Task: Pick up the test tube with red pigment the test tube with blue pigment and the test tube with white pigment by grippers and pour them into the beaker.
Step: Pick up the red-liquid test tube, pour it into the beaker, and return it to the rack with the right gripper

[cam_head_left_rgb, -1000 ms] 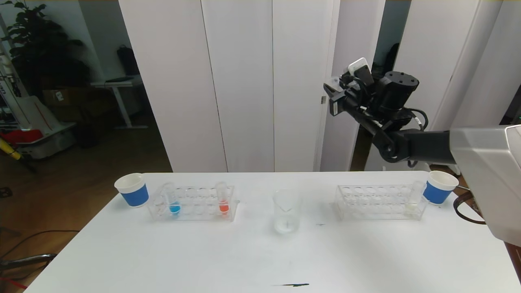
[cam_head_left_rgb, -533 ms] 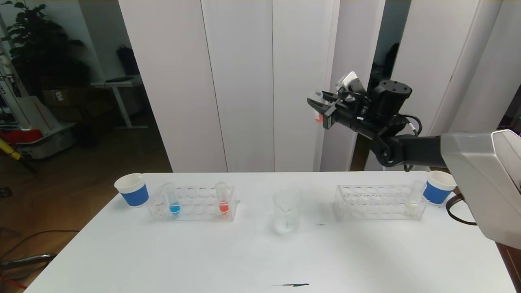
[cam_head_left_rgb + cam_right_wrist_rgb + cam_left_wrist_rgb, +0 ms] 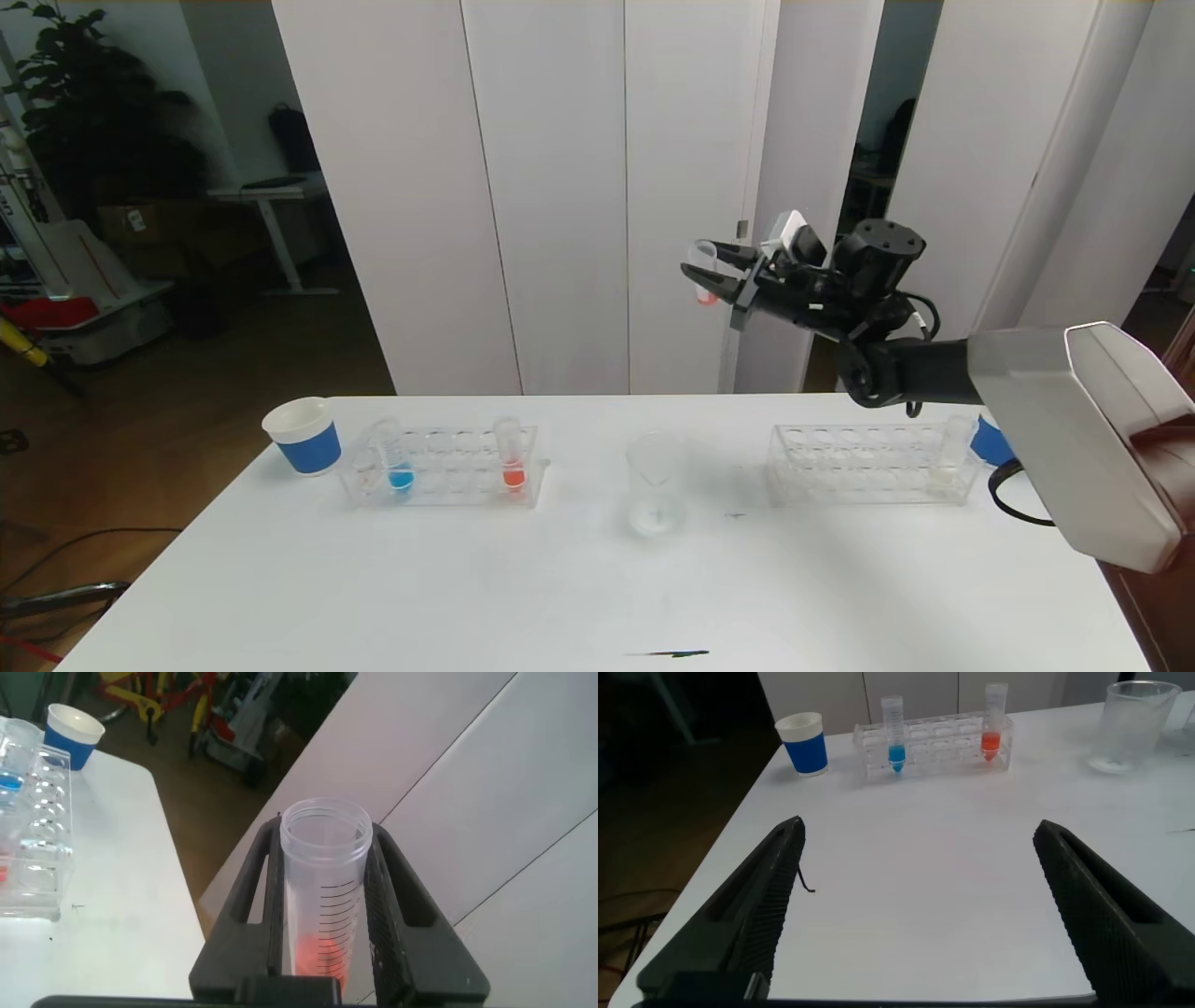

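My right gripper (image 3: 709,273) hangs high over the table, above and slightly right of the beaker (image 3: 657,481), shut on the test tube with red pigment (image 3: 705,277). The right wrist view shows that tube (image 3: 325,891) clamped between both fingers, mouth open, red liquid at its bottom. The test tube with blue pigment (image 3: 396,457) and a second red tube (image 3: 511,457) stand in the left rack (image 3: 439,485). The test tube with white pigment (image 3: 949,453) stands in the right rack (image 3: 859,467). In the left wrist view my left gripper (image 3: 918,831) is open and empty, low over the table's near left.
A blue-banded paper cup (image 3: 302,434) stands left of the left rack. Another cup (image 3: 985,443) is partly hidden behind my right arm. A small dark mark (image 3: 667,653) lies near the front edge. White panels stand behind the table.
My right arm has swung left and down, carrying the red tube from the upper right to a spot over the beaker's right. The left gripper has not moved.
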Robot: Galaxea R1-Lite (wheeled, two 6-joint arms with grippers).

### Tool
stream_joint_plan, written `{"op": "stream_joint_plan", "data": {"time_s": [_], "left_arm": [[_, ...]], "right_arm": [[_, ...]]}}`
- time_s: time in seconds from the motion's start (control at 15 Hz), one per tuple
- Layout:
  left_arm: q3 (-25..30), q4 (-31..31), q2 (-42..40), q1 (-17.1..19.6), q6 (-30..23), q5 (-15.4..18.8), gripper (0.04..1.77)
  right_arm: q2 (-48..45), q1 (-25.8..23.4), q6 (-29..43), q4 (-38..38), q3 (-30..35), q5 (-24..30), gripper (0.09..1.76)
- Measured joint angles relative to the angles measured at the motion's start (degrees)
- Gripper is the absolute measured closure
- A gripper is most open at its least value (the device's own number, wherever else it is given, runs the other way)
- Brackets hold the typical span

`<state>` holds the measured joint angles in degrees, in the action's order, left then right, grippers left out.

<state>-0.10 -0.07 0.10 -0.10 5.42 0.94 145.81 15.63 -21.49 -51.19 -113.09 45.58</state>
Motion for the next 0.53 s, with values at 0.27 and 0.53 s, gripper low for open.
{"op": "stream_joint_plan", "data": {"time_s": [0.27, 0.53], "left_arm": [[0.00, 0.00, 0.00, 0.00, 0.00, 0.02, 0.06], [0.00, 0.00, 0.00, 0.00, 0.00, 0.02, 0.06]], "right_arm": [[1.77, 0.99, -4.63, -0.21, 1.96, 1.16, 1.27], [1.66, 1.21, -12.70, -0.22, 9.48, 4.36, 1.27]]}}
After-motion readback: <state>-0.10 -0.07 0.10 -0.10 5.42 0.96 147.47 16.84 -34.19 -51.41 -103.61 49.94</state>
